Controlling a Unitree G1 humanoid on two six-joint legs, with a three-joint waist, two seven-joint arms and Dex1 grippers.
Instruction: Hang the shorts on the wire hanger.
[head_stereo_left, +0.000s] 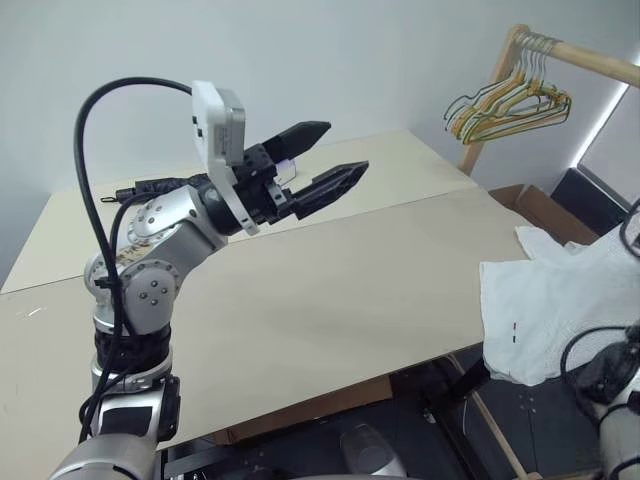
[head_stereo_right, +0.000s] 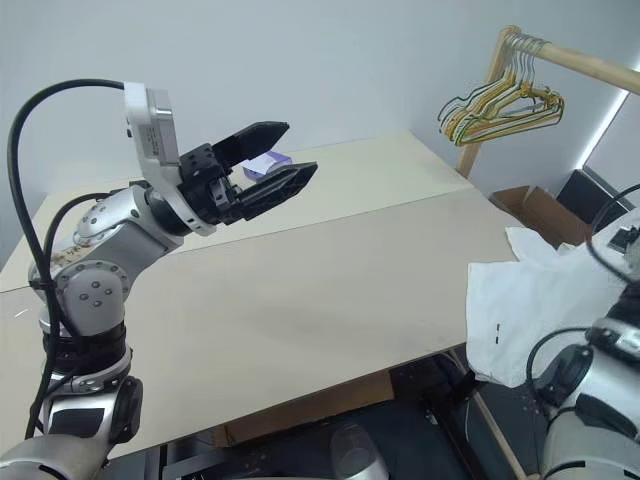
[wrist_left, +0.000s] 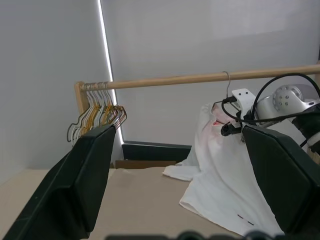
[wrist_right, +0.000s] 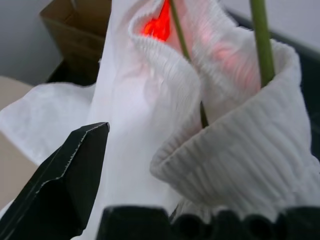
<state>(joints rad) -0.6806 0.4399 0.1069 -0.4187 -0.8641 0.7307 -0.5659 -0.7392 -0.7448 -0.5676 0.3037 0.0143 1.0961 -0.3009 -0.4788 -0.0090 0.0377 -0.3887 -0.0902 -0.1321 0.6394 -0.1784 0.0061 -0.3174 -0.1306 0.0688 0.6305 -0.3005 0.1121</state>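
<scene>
Nearest the head camera is the left gripper (head_stereo_left: 325, 160), raised above the table (head_stereo_left: 330, 290) with its two black fingers spread apart and nothing between them. At the table's right edge the shorts (head_stereo_left: 545, 310) drape down, partly lying on the tabletop. Behind, a wooden rack (head_stereo_left: 590, 60) carries a bunch of yellow and green hangers (head_stereo_left: 510, 105).

From the left wrist, the shorts (wrist_left: 220, 175) hang from the rail, their hem spilling onto the table, with two small dark marks near the hem. A thin hook (wrist_left: 228, 82) of the wire hanger sits over the rail above them. The right arm shows just beside the waistband.

From the right wrist, the gathered waistband of the shorts (wrist_right: 240, 145) sits around the green wire hanger (wrist_right: 262, 40), whose wire runs through the waist opening. One black finger (wrist_right: 65, 185) of the right gripper stands beside the cloth; the other is hidden, and the fingers are parted, gripping nothing.
</scene>
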